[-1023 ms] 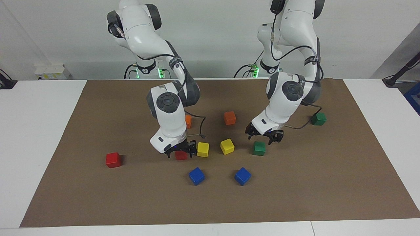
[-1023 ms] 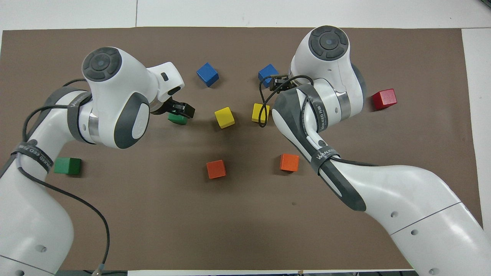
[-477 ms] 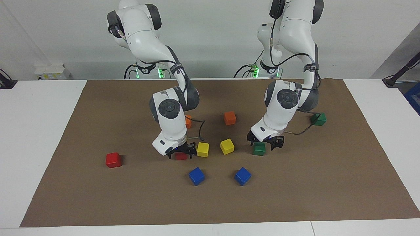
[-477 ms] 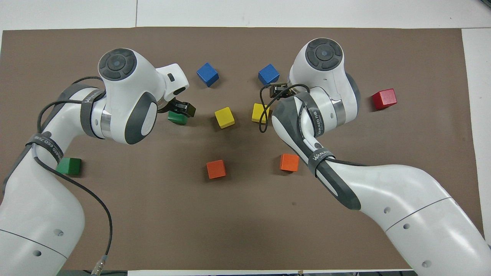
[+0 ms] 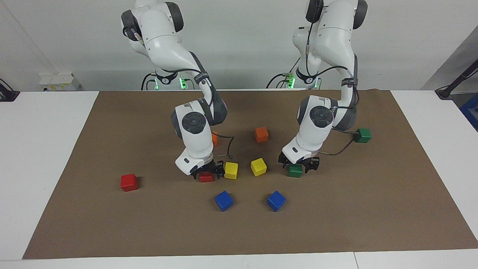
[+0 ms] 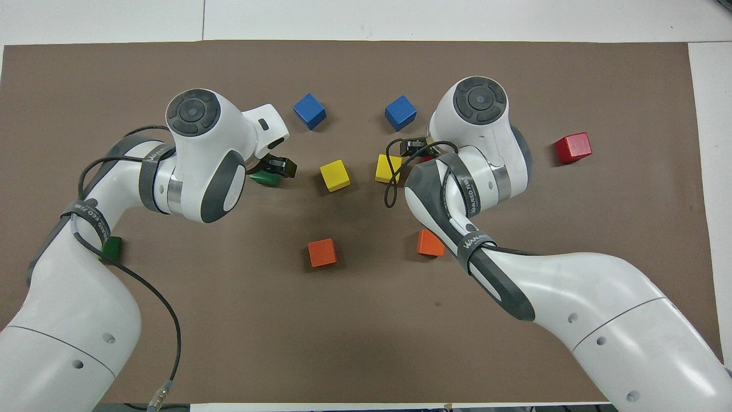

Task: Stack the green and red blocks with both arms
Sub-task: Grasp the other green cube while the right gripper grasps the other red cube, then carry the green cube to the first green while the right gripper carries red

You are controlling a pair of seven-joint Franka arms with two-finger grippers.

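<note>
Open-jawed, the left gripper (image 5: 298, 164) straddles a dark green matte cube (image 5: 295, 171); the right gripper (image 5: 206, 173), jaws also apart, straddles a bright red matte cube (image 5: 206, 178) beside a yellow cube (image 5: 231, 170).

A grey strap (image 6: 468, 189) on the right arm (image 6: 549, 286) is showing partly readable lettering, apparently "WANLEED"; nothing else is reading clearly.

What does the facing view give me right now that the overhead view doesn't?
Facing only: the right gripper and left gripper, both open, stand low around a red block and a green block. Overhead only: no added block; the right arm hides that red block almost wholly. Both: the other red block, other green block, yellow, blue and orange cubes.
</note>
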